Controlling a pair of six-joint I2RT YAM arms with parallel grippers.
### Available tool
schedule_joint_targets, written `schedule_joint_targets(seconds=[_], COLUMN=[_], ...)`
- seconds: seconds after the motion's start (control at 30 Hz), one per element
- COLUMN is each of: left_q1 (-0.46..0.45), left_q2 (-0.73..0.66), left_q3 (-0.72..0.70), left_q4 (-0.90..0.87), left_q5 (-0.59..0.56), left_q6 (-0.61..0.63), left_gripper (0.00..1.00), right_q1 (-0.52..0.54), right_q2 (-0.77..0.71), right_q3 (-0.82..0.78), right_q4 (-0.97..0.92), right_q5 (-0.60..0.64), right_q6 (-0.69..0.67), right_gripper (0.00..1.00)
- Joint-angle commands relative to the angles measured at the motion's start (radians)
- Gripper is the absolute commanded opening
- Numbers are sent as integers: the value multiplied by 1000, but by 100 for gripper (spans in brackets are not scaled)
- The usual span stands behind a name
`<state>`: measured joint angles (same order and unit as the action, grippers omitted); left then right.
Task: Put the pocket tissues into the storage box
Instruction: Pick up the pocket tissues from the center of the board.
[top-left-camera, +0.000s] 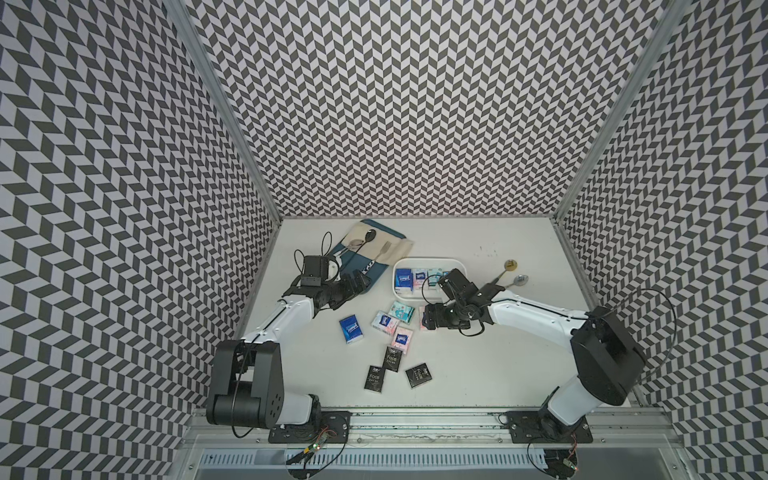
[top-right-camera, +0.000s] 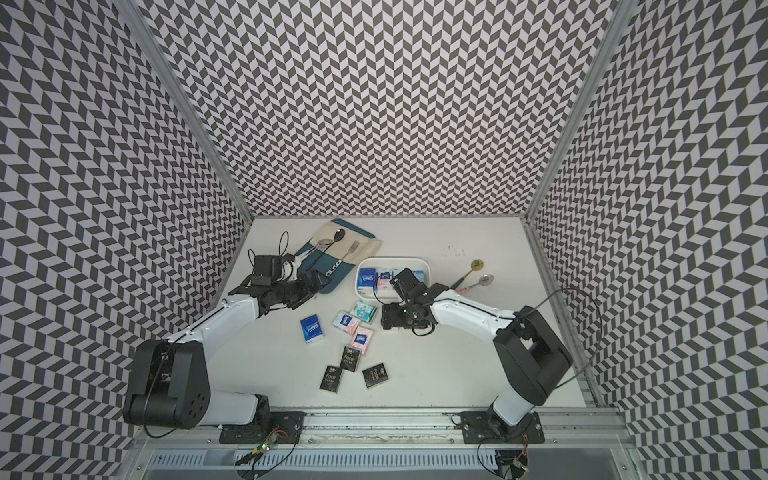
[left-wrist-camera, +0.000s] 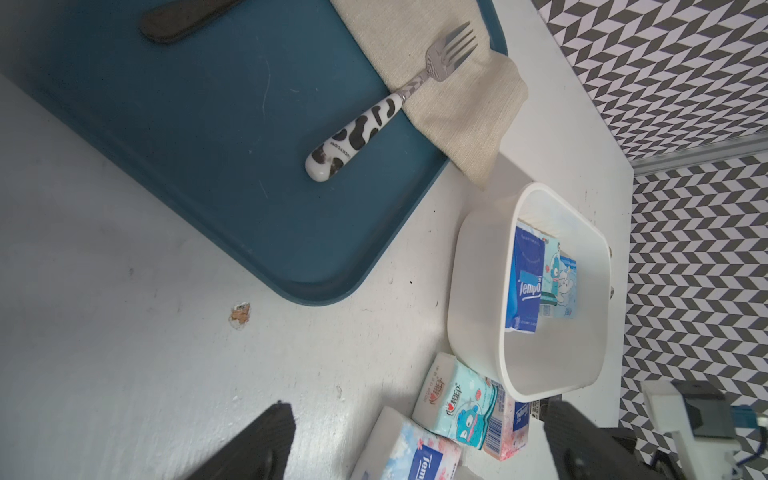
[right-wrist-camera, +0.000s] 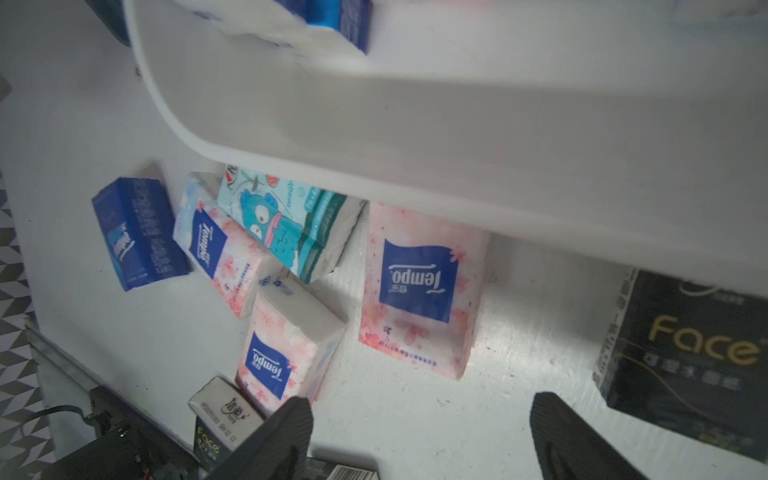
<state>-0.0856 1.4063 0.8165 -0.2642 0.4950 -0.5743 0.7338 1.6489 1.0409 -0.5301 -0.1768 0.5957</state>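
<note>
The white storage box (top-left-camera: 428, 260) (left-wrist-camera: 478, 291) holds several pocket tissues, among them a dark blue packet (top-left-camera: 403, 277) (left-wrist-camera: 525, 282). More pocket tissues lie loose on the table in front of it: blue (top-left-camera: 350, 329), pink-white (top-left-camera: 402, 338), teal (top-left-camera: 402, 312) and black "Face" packets (top-left-camera: 375, 378). My right gripper (top-left-camera: 427, 321) (right-wrist-camera: 419, 419) hangs open just in front of the box, with bare table between its fingers and a pink-white packet (right-wrist-camera: 419, 286) just beyond them. My left gripper (top-left-camera: 360, 281) (left-wrist-camera: 415, 436) is open above the table by the blue tray's corner and holds nothing.
A blue tray (top-left-camera: 353, 266) (left-wrist-camera: 208, 145) with a beige cloth, a cow-patterned fork (left-wrist-camera: 374, 120) and spoons lies at the back left. Two spoons (top-left-camera: 513, 274) lie to the right of the box. Patterned walls close in three sides.
</note>
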Motion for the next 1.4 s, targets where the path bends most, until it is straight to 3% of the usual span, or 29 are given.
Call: schedule_joint_targets(seconds=[0.0,0.53,0.67,0.83,0.97,1.37], left_q1=[-6,1,2,6,7,7], left_q2=[-9,-10,-8,-10,-11,-23], left_q3=[11,-7,-9,-13,-13,-11], left_q4=[0,2,2,2,2,-6], left_q5=[5,-1,-1,1,3,0], left_q6=[10,27,26,27,27,22], left_gripper=[100,100,100,100,100,100], right_q1=[17,34,39,41,42,42], right_q2=[43,238,262,251,224,45], right_q3=[45,181,191,183,171,100], right_q4=[46,-2,-5,-7,-8,5], right_q5=[52,174,171,175,173,-73], right_q6=[3,30,29,29,21,-93], right_gripper=[87,80,72,55,51,47])
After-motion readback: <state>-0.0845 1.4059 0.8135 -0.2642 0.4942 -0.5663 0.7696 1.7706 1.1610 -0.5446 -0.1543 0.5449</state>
